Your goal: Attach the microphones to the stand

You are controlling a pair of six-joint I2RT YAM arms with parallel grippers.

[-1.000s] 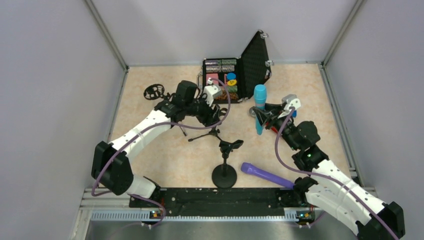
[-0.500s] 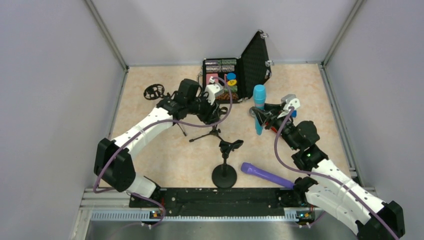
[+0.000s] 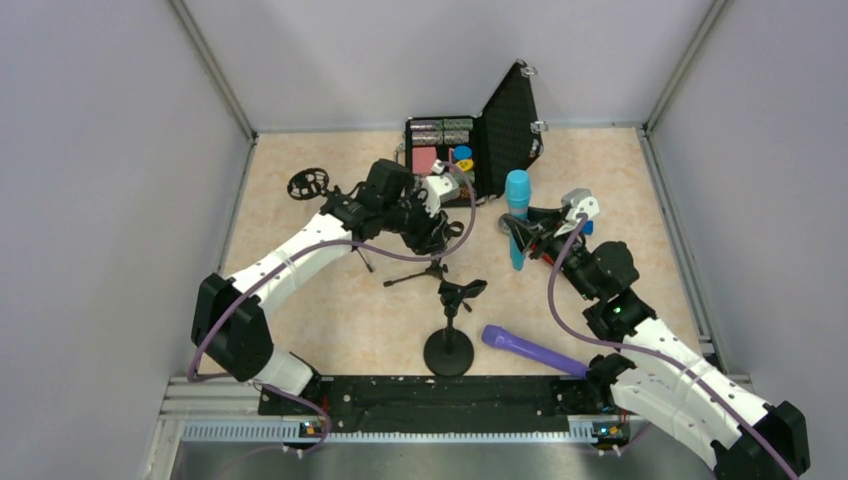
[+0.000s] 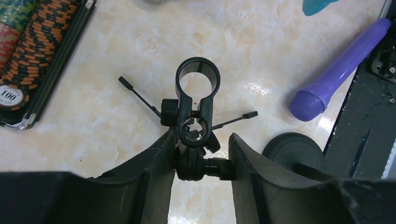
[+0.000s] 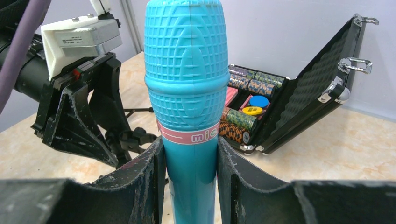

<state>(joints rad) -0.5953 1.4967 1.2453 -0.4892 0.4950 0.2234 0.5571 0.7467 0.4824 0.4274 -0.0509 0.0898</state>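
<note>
My left gripper (image 3: 432,232) is shut on the head joint of a small black tripod stand (image 3: 430,268). In the left wrist view, the gripper (image 4: 201,138) pinches the joint knob (image 4: 201,166), and the stand's empty clamp ring (image 4: 197,78) sits just beyond the fingertips. My right gripper (image 3: 522,237) is shut on the light blue microphone (image 3: 518,205) and holds it upright, right of the tripod. The right wrist view shows its body (image 5: 187,84) between my fingers (image 5: 144,182). The purple microphone (image 3: 535,350) lies on the table near the front. The red microphone is partly in view under my right gripper.
A second stand with a round black base (image 3: 449,351) and an empty clip (image 3: 462,292) stands front centre. An open black case of poker chips (image 3: 470,150) sits at the back. A black round mesh piece (image 3: 308,182) lies at back left.
My left gripper has moved a little to the right, carrying the tripod stand with it. The right arm and the blue microphone have not moved.
</note>
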